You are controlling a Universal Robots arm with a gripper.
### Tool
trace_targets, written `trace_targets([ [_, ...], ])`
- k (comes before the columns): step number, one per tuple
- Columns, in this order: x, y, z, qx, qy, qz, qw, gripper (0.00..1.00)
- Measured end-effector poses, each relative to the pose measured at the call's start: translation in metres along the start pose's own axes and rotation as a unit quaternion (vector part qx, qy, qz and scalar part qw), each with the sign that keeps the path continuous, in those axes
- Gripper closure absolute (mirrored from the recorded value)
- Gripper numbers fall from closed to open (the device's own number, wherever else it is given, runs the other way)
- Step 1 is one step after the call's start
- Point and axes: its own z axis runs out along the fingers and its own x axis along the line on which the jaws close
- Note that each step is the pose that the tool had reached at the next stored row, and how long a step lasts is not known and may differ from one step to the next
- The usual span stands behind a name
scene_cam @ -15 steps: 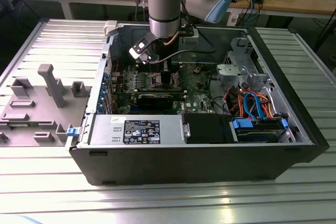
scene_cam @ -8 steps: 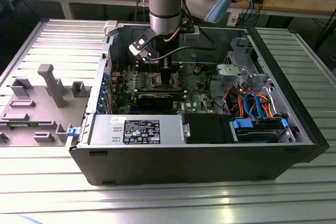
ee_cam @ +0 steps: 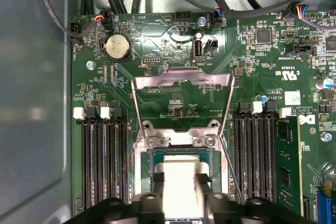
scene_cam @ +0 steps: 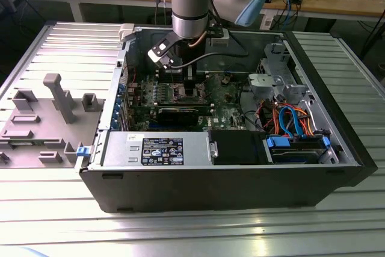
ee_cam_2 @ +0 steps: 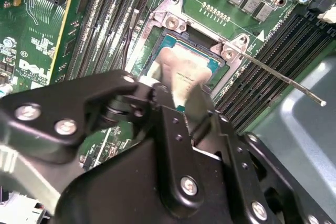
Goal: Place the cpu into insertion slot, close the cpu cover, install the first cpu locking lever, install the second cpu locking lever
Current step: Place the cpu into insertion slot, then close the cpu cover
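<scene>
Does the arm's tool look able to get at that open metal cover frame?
Probably yes: the cpu cover stands flipped open with nothing over it, right next to the tool, which is over the cpu.

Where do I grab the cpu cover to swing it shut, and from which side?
Grip the cpu cover by its free cross-bar, opposite the hinge. The frame tilts up open, that bar uppermost, so come from above.

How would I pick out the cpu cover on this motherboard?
Inside the open computer case lies a green circuit board. Between its two banks of long black memory slots sits the insertion slot, with the cpu cover swung open from one edge. It is the only thin silvery frame with a cut-out centre showing green board.
</scene>
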Motion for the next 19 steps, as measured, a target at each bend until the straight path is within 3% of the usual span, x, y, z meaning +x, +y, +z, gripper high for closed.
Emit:
trace_targets([
  [1,0.0,0.0,0.0,0.0,0.0,0.0,1.0,0.71],
  [2,0.0,0.0,0.0,0.0,0.0001,0.0,1.0,0.71],
  [5,0.0,0.0,0.0,0.0001,0.0002,0.0,1.0,0.89],
  [19,0.0,0.0,0.0,0.0004,0.0008,0.0,1.0,0.89],
])
